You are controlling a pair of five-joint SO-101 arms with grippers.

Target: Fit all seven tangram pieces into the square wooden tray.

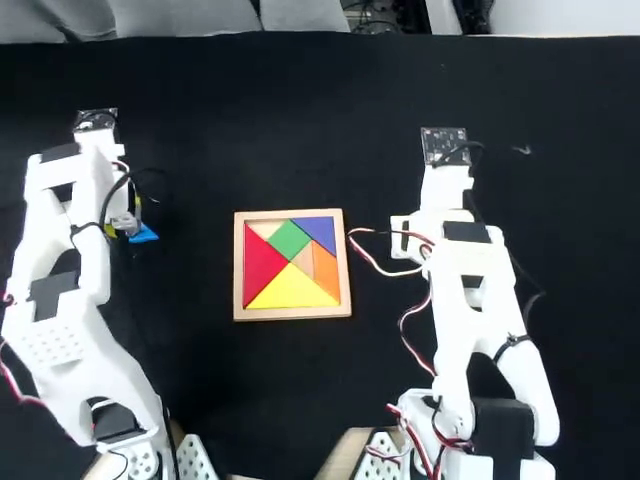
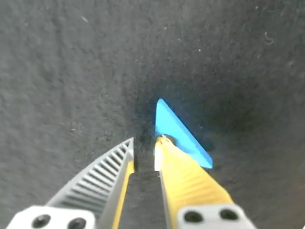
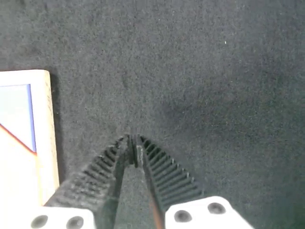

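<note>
Left wrist view: blue triangle partly under left tool.

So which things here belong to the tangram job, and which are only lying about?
Job:
- wooden tray
- coloured pieces inside it
- blue triangle outside it, at the left gripper

Not the job:
- black cloth
- wires beside the tray

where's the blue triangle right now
In the high view the blue triangle lies on the table, left of the wooden tray, at the left arm's jaws; the left wrist view shows it outside them, beside the yellow one.
</note>
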